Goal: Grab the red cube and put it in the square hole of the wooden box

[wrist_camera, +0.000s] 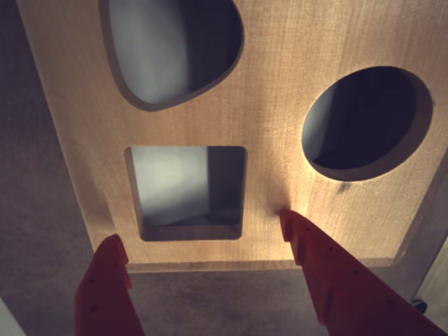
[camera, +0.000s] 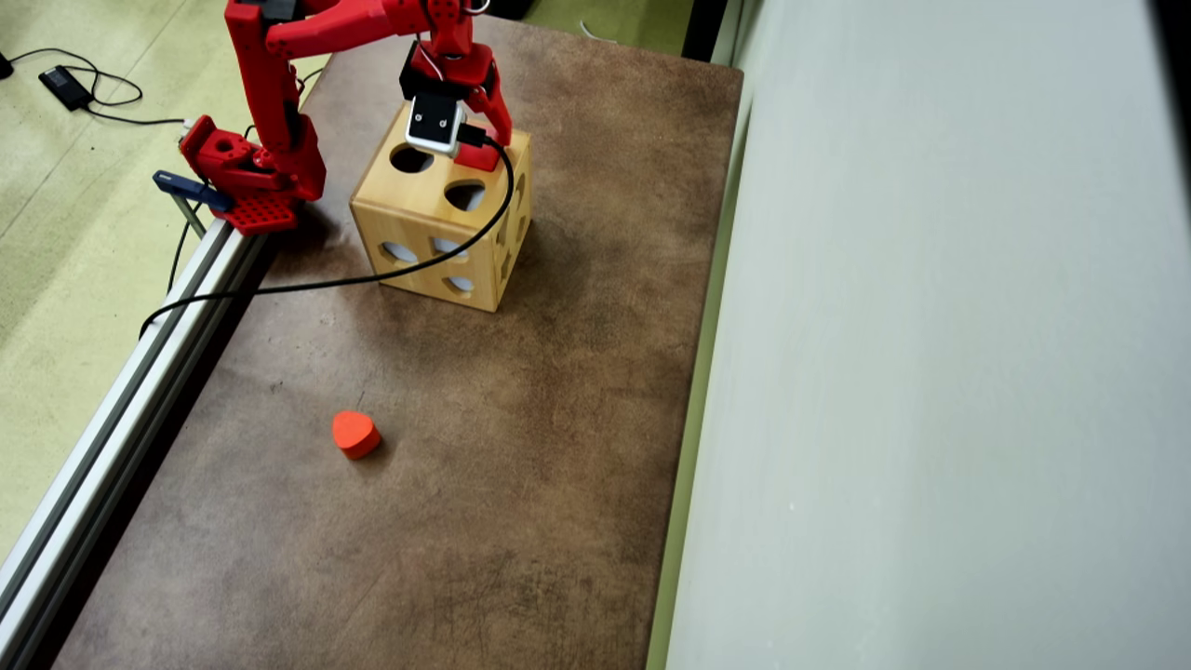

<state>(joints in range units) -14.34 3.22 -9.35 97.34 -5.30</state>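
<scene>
Wrist view: wooden box (wrist_camera: 280,161), square hole (wrist_camera: 185,192) showing only pale interior.

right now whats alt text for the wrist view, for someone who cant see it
The open red gripper, holding nothing, hangs over the top face of the wooden box, its fingers straddling the square hole. A round hole lies to the right and a rounded, irregular hole above.

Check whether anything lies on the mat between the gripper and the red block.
Nothing visible does. The gripper hangs open over the wooden box, and the overhead view shows bare brown mat between the box and the red block.
</scene>
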